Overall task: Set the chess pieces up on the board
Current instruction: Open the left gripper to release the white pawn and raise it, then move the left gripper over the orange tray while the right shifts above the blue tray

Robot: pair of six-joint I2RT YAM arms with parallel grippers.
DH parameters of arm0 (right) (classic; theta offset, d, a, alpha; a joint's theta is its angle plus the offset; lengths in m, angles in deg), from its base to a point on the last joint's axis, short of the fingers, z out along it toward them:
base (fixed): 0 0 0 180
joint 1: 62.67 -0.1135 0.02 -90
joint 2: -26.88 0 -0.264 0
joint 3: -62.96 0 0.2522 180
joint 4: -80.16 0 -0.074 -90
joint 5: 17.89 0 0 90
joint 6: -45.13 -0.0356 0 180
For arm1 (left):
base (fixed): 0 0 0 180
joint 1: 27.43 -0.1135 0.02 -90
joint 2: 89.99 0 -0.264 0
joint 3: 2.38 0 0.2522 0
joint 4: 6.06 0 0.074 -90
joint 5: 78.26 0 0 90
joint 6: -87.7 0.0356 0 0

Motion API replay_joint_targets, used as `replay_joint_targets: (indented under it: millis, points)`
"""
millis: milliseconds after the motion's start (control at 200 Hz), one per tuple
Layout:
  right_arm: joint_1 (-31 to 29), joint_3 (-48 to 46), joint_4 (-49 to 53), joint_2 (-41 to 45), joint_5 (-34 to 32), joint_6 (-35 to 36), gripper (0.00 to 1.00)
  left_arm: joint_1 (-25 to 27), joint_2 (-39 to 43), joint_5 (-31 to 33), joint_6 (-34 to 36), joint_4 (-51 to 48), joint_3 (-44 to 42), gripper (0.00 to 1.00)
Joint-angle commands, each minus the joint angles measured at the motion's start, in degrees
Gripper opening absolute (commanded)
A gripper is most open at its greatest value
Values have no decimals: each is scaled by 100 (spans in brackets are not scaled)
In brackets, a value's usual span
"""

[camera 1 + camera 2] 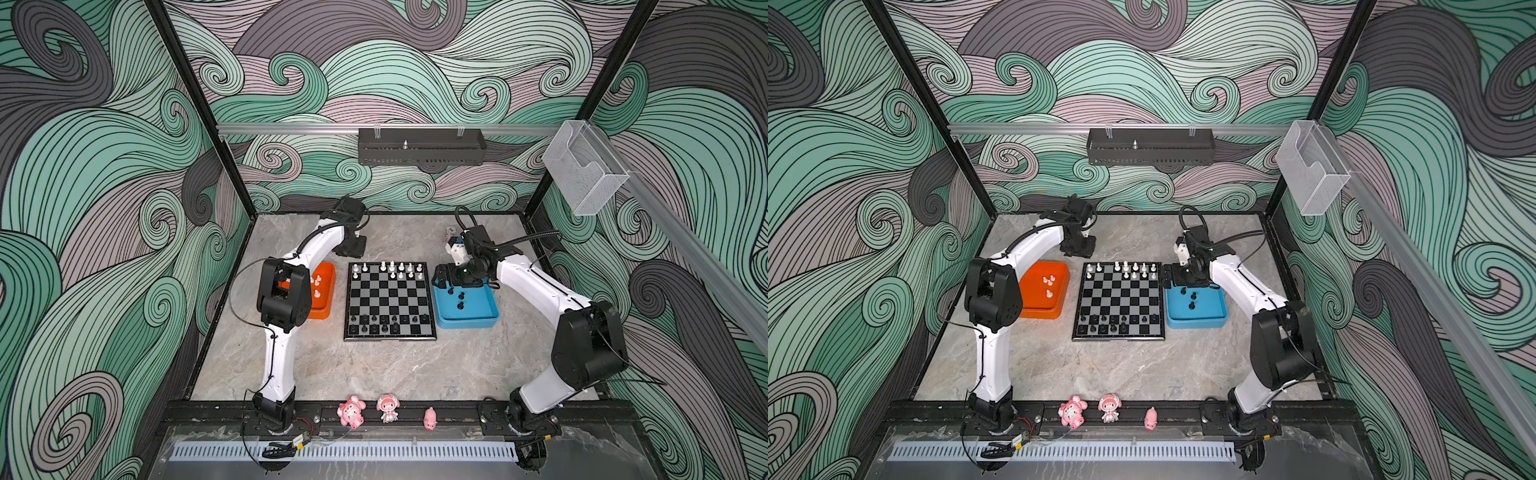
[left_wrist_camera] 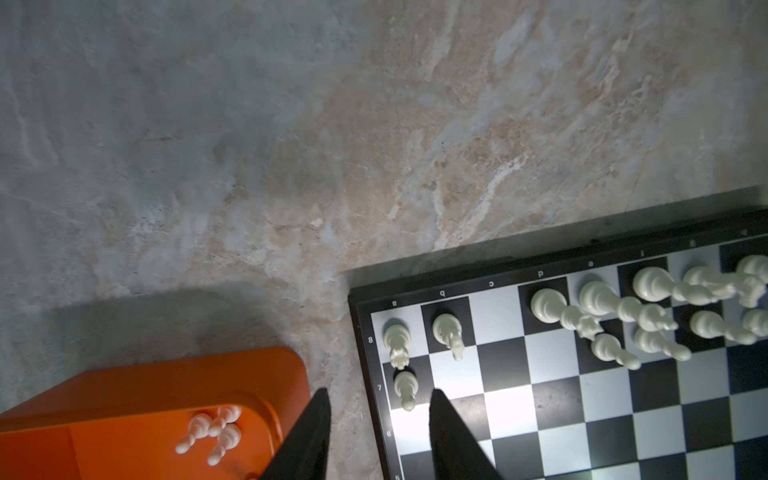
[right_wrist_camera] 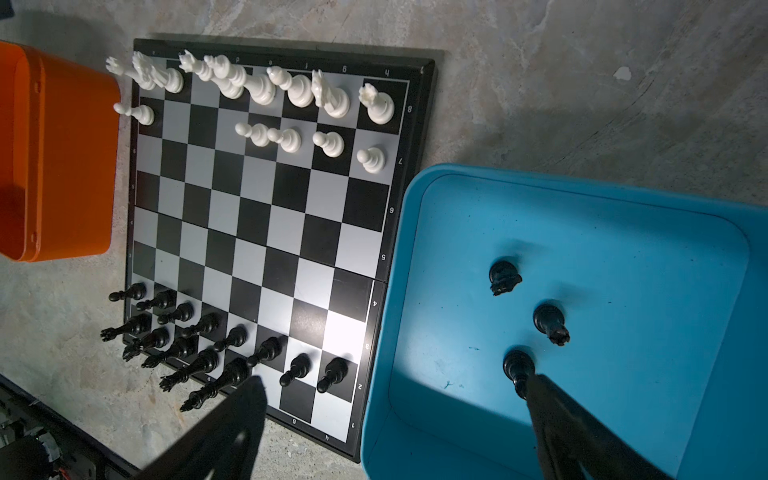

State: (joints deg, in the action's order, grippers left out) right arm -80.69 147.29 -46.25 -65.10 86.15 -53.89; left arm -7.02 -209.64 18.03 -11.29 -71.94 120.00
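Top views, board: the board (image 1: 390, 300) (image 1: 1120, 300) lies flat mid-surface (image 1: 374, 370) (image 1: 1100, 370), with an orange tray (image 1: 326, 309) (image 1: 1034, 293) just beside its left edge and a blue tray (image 1: 478, 309) (image 1: 1208, 308) just beside its right edge.
Top views, white pieces: the white pieces (image 1: 391, 268) (image 1: 1125, 268) stand on the two rows at the board's far edge; a few loose white pieces (image 1: 317, 286) (image 1: 1049, 284) sit in the orange tray.
Top views, black pieces: the black pieces (image 1: 384, 324) (image 1: 1113, 324) stand on the two rows at the board's near edge; three loose black pieces (image 1: 460, 299) (image 1: 1192, 299) sit in the blue tray.
Top views, left tool: the left tool (image 1: 351, 249) (image 1: 1077, 247) hangs over the surface just beyond the board's far left corner.
Top views, right tool: the right tool (image 1: 444, 277) (image 1: 1173, 276) hangs over the blue tray's far left corner.
Left wrist, left tool: the left tool (image 2: 379, 392) is released, its fingers apart with nothing between them. One finger is over the strip of surface between orange tray (image 2: 145, 374) and board (image 2: 582, 415), the other over the board's left edge.
Left wrist, pawn: a white pawn (image 2: 406, 388) stands on the second row's corner-side square, just past the fingertips, touching neither.
Right wrist, right tool: the right tool (image 3: 395, 379) is released, fingers wide apart and empty. One is over the board's (image 3: 257, 208) near edge, the other over the blue tray (image 3: 623, 249).
Right wrist, loose black pieces: one of the three (image 3: 548, 320) is right at that fingertip; whether they touch, I cannot tell.
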Motion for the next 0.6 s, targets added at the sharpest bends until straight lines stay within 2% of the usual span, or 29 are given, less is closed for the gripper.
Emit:
replay_joint_targets:
  millis: [0,225,510,595]
  points:
    - [-47,130,151,190,-41,-41,97,39,517,351,47,-199,-49,46]
    - [-299,377,314,179,-255,-56,97,-164,1247,364,56,-173,-572,54]
    - [-754,712,386,-53,-519,-161,97,-977,2067,-208,-214,-2,-1421,66]
    - [-882,829,396,-165,-575,-191,97,-1253,2220,-255,-398,-50,-1637,73]
